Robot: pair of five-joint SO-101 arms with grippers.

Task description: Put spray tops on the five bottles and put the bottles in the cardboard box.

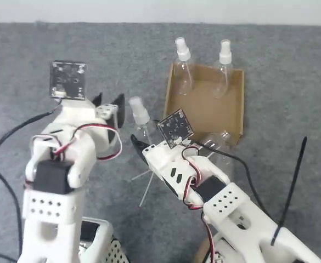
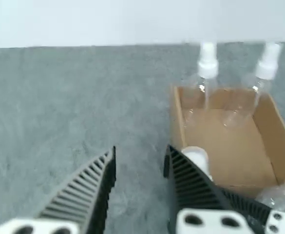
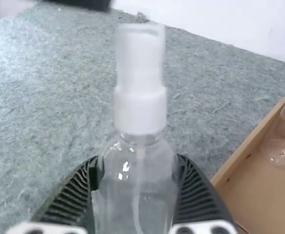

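Note:
My right gripper (image 3: 136, 176) is shut on a clear bottle (image 3: 135, 190) that stands upright with a white spray top (image 3: 139, 100) on its neck; from above, this bottle (image 1: 142, 125) is just left of the cardboard box (image 1: 234, 104). Two capped bottles (image 1: 183, 64) (image 1: 224, 66) stand against the box's far wall. Another clear bottle (image 1: 219, 141) lies at the box's near right corner. My left gripper (image 1: 108, 105) hovers open over the carpet left of the held bottle, nothing between its fingers (image 2: 91, 187).
Thin white dip tubes (image 1: 146, 185) lie on the grey carpet in front of the held bottle. A white perforated part of the left arm's base sits at the near edge. A black strap (image 1: 292, 183) stands up at the right.

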